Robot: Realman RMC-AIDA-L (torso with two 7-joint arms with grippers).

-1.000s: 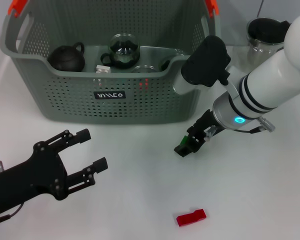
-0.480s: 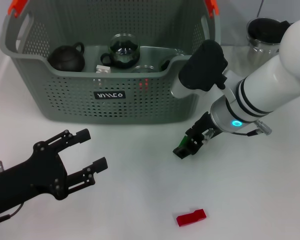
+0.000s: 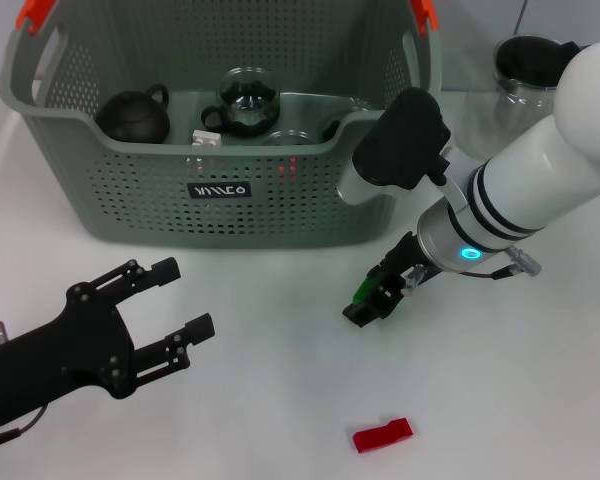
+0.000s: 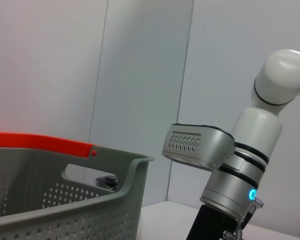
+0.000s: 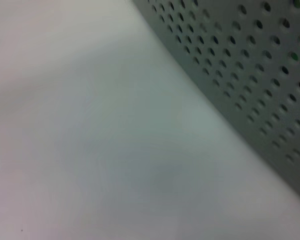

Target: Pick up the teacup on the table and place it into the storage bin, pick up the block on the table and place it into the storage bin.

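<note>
The storage bin [image 3: 120, 205] stands at the back, grey-green and perforated, with orange handle clips. Its rim also shows in the left wrist view [image 4: 65, 210] and its wall in the right wrist view [image 5: 250, 65]. A small red block [image 3: 382, 434] lies on the white table near the front. No teacup shows on the table; a small clear glass vessel [image 3: 285, 138] lies in the bin. My right gripper [image 3: 375, 298] hangs low over the table, in front of the bin's right corner and behind the block. My left gripper [image 3: 192, 294] is open and empty at the front left.
In the bin are a black teapot [image 3: 132, 115] and a round glass pot [image 3: 248, 100]. A glass teapot with black lid [image 3: 528, 65] stands at the back right, behind my right arm [image 4: 250, 165]. Bare white table [image 5: 90, 150] lies between block and bin.
My right gripper has moved a little away from the bin, toward the front and left, nearer the red block. The left arm has not moved.
</note>
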